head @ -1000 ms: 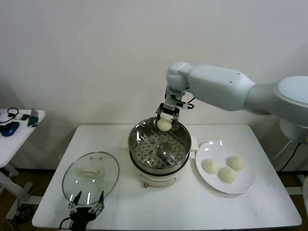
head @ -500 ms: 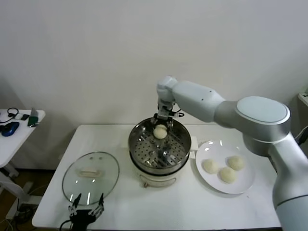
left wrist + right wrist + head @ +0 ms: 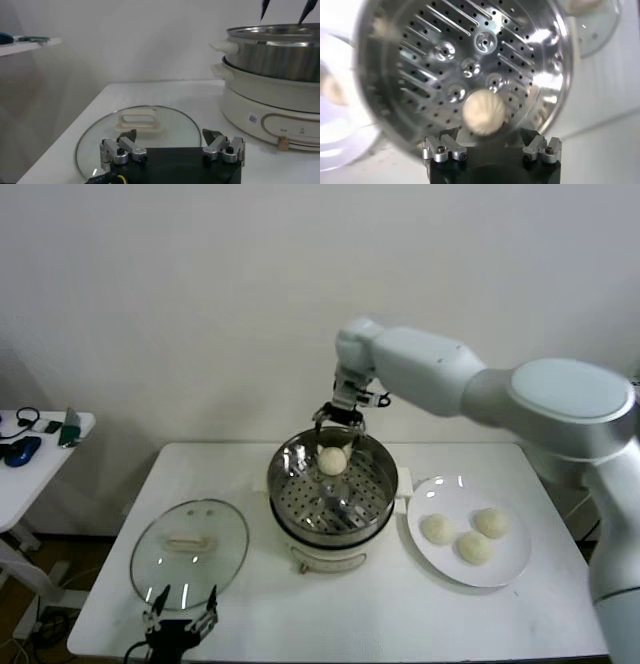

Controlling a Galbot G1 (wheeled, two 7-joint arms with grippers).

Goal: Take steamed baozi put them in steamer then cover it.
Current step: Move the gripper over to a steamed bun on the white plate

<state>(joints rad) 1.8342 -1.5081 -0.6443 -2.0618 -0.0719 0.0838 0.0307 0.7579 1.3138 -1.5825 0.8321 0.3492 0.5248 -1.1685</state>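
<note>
- The right gripper (image 3: 338, 427) hangs over the far rim of the steamer (image 3: 290, 502), jaws spread wide and holding nothing.
- One bun (image 3: 331, 461) sits on the perforated floor inside the steamer, toward the far side, just below those jaws and clear of them.
- From the right wrist view, that bun (image 3: 483, 113) lies loose on the steel floor, with the two fingertips (image 3: 444, 149) standing apart on either side of it.
- Three more buns (image 3: 437, 529) rest together on a white plate (image 3: 505, 568), just right of the steamer.
- The glass lid (image 3: 189, 548) lies flat on the surface, left of the steamer, handle up.
- The left gripper (image 3: 180, 612) hovers low at the near edge of the lid, jaws wide open and empty.
- A small side table (image 3: 14, 480) with a few odds and ends stands off to the far left.
</note>
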